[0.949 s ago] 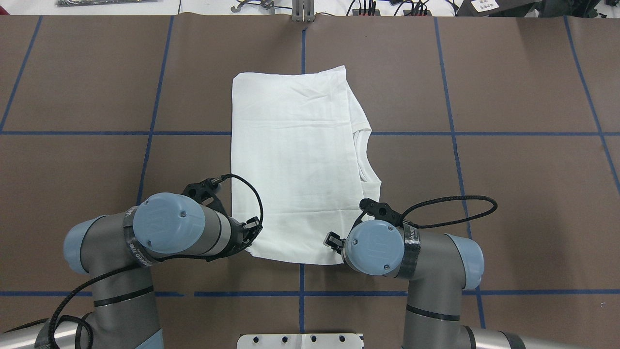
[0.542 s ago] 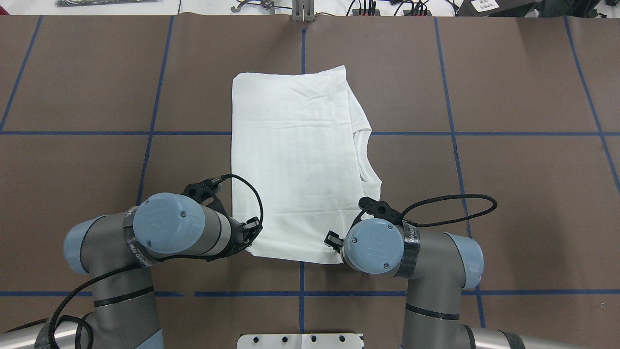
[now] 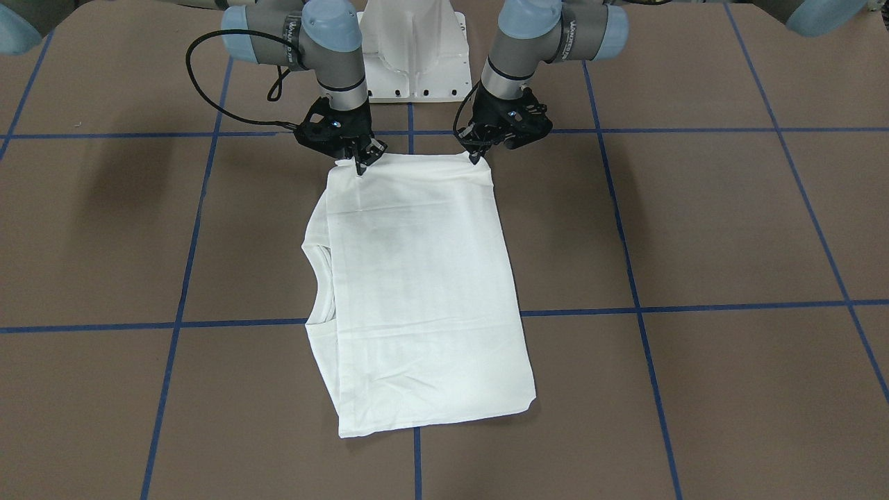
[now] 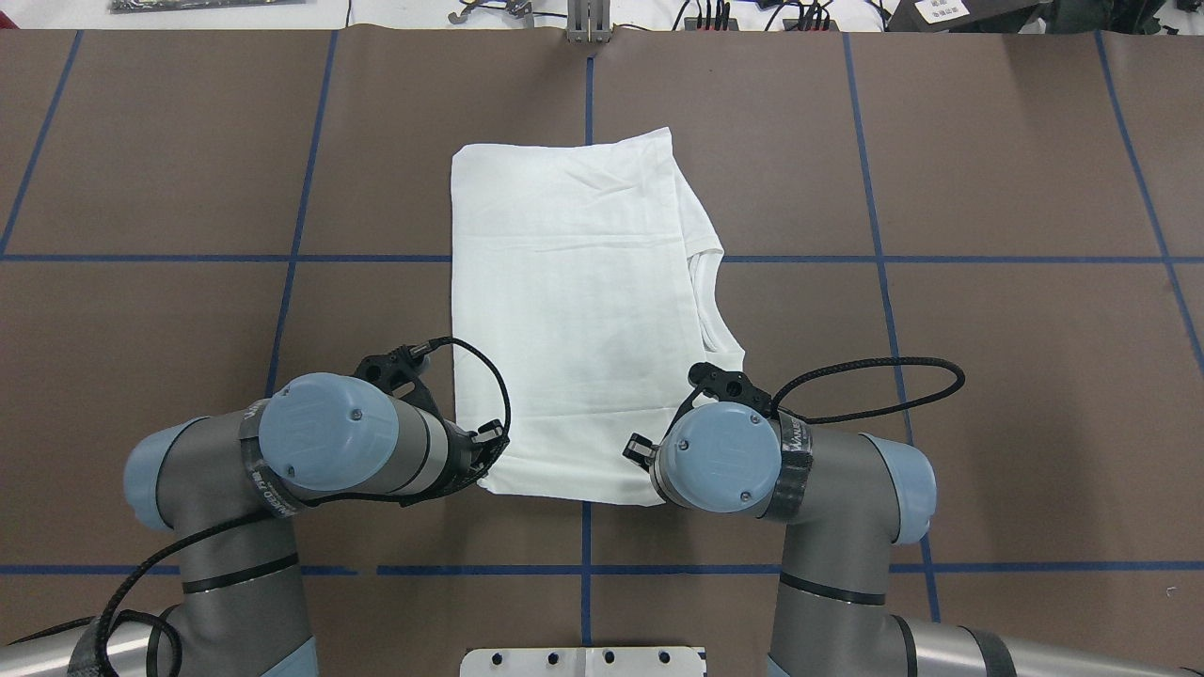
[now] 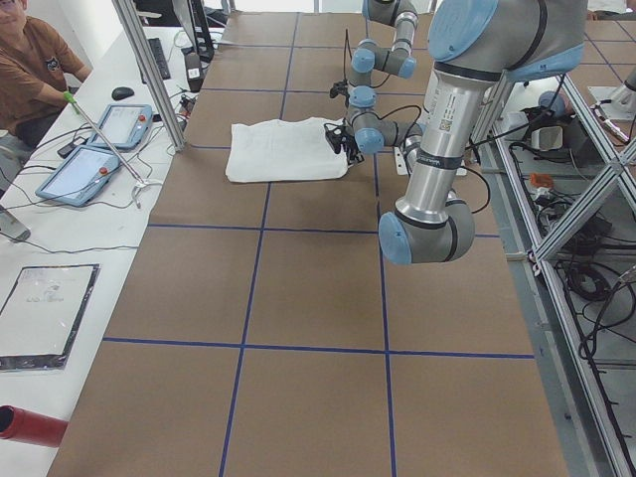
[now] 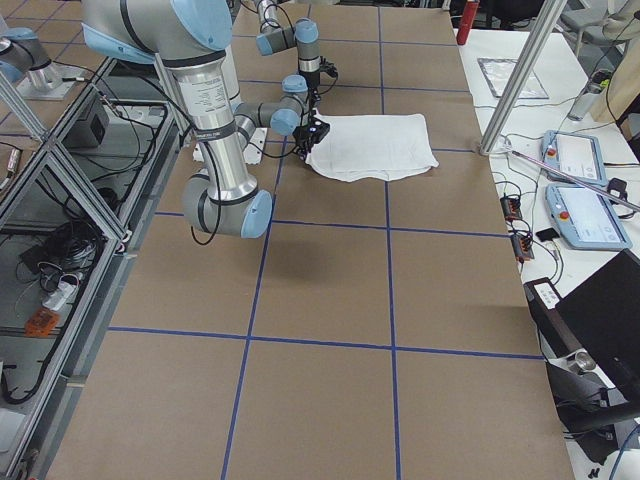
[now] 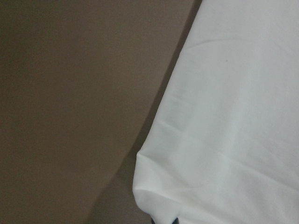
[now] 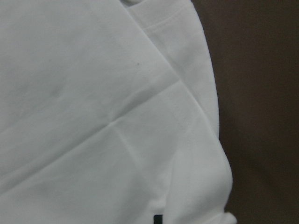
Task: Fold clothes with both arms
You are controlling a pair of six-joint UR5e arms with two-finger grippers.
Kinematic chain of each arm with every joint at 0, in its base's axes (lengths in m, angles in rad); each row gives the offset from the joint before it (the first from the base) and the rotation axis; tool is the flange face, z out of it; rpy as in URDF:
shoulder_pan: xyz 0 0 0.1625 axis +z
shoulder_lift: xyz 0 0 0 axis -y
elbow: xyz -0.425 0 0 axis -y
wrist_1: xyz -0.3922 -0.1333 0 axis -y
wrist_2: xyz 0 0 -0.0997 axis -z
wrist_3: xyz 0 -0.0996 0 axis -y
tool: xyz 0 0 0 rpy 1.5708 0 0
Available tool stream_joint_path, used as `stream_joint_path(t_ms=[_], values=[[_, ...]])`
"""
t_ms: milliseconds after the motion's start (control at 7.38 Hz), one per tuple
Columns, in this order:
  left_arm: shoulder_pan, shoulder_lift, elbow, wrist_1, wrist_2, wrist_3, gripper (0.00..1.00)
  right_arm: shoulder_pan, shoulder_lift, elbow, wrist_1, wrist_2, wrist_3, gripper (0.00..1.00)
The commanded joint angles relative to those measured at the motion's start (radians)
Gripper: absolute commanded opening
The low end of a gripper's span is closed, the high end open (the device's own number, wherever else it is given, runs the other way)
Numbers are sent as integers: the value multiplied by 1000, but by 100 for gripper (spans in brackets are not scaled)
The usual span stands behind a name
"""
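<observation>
Together the left gripper and the right gripper each pinched a corner of the white shirt, one at either end of the edge nearest them. From their fingertips the folded shirt stretched away, flat on the brown table, with its collar on the right gripper's side. The pinched corners puckered slightly upward.

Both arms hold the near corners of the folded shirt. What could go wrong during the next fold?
1. The left gripper and right gripper each pinch only the tip of a corner of the shirt; the cloth may slip out when lifted.
2. On the collar side the layers lie offset, so the jaws there may catch only the upper layers and the fold could open.
</observation>
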State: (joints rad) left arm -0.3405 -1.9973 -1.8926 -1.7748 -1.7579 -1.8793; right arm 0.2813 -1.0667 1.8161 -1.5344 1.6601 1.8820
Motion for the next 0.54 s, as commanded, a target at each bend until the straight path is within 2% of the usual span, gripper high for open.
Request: stream_joint_path(t_ms=[0,136,407], values=[[0,-2,-8,0,0,0,0,3,5,12,3,-3,6,0],[0,-3,-28,3,-2,2,0,3,5,15,3,1,3,0],[0,-3,-91,81,-38,8,0,10,-13,83,0,4,5,0]])
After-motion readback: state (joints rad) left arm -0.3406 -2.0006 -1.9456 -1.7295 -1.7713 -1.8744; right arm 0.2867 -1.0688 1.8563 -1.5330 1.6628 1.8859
